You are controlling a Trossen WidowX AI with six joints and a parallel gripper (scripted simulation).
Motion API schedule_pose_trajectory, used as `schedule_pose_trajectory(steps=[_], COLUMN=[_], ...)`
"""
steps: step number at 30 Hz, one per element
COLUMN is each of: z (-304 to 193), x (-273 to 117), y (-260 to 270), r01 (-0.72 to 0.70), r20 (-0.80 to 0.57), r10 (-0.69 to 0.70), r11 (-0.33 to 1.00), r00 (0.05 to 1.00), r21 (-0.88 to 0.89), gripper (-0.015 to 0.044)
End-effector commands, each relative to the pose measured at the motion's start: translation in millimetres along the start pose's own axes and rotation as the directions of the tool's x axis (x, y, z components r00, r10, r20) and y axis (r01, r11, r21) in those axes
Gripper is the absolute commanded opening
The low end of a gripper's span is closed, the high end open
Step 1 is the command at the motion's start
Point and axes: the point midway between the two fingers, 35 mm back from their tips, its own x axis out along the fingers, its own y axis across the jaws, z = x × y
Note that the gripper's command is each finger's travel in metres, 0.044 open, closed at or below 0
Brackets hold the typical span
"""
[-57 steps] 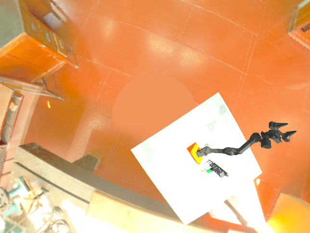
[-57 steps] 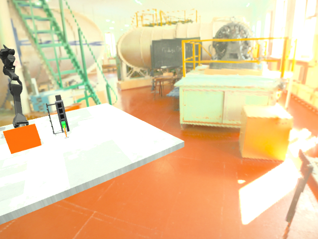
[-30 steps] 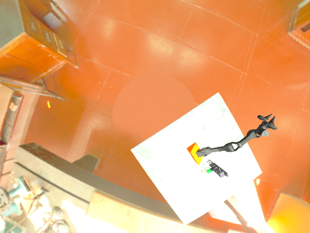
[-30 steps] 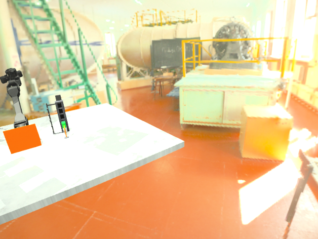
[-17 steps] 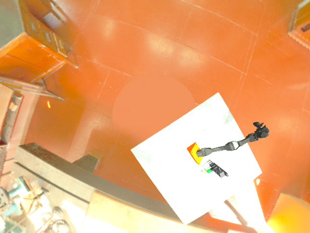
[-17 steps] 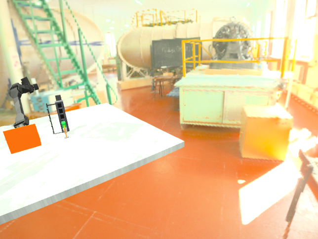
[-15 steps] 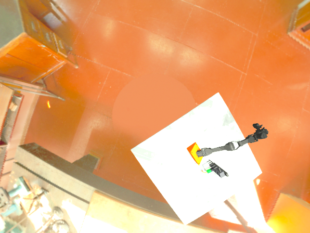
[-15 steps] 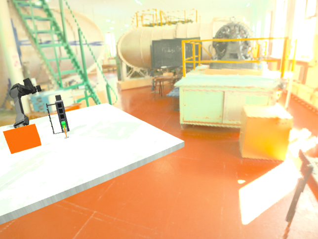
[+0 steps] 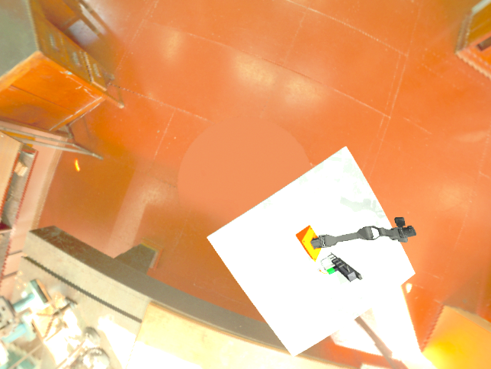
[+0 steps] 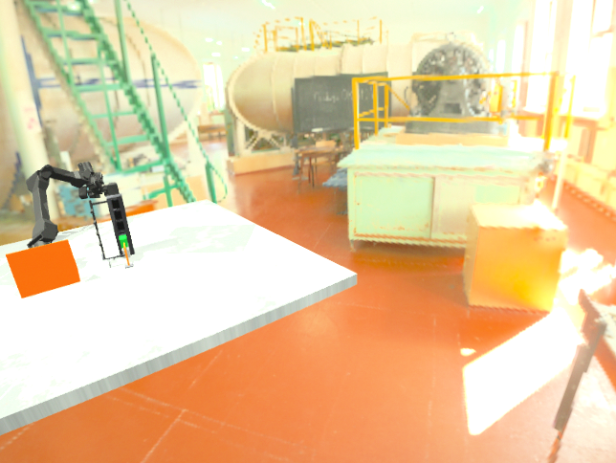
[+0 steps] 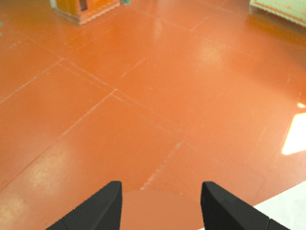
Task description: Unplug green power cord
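The black power strip (image 9: 347,267) (image 10: 118,218) stands upright on the white table beside a thin wire frame. The green plug (image 9: 331,270) (image 10: 122,239) is at the strip's lower part, against its socket face; how deep it sits cannot be told. A thin orange-yellow cord (image 10: 127,254) hangs from it towards the table. My gripper (image 11: 162,191) is partly open and empty, its fingertips apart with only floor showing between them. In the top view it is up at the table's right edge, well away from plug and cord. In the exterior view it appears beside the strip's top.
The arm (image 9: 349,235) (image 10: 43,204) rises behind an orange panel (image 9: 305,240) (image 10: 42,269) and reaches towards the table's right edge in the top view. The white table (image 9: 274,274) (image 10: 224,298) ends in open edges over the red floor. The wire frame (image 10: 97,226) stands close beside the strip.
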Motion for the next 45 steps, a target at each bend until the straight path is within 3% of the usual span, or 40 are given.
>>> schedule_pose_trajectory(steps=[1, 8, 15, 28, 37, 45], z=[-40, -94, -148, -249, -315, -367], x=[-9, -44, -99, -247, -367, -463], y=[-64, -151, -225, -310, -316, -272], r01=[0.136, 0.354, 0.565, 0.828, 0.796, 0.533], r20=[-0.117, -0.280, -0.439, -0.706, -0.845, -0.895], r10=[-0.123, -0.283, -0.397, -0.443, -0.329, -0.143], r11=[0.985, 0.902, 0.736, 0.196, -0.312, -0.759], r00=[0.985, 0.917, 0.806, 0.552, 0.421, 0.423], r21=[0.109, 0.249, 0.372, 0.525, 0.518, 0.373], gripper=[0.0160, 0.0160, 0.0160, 0.0160, 0.0160, 0.0160])
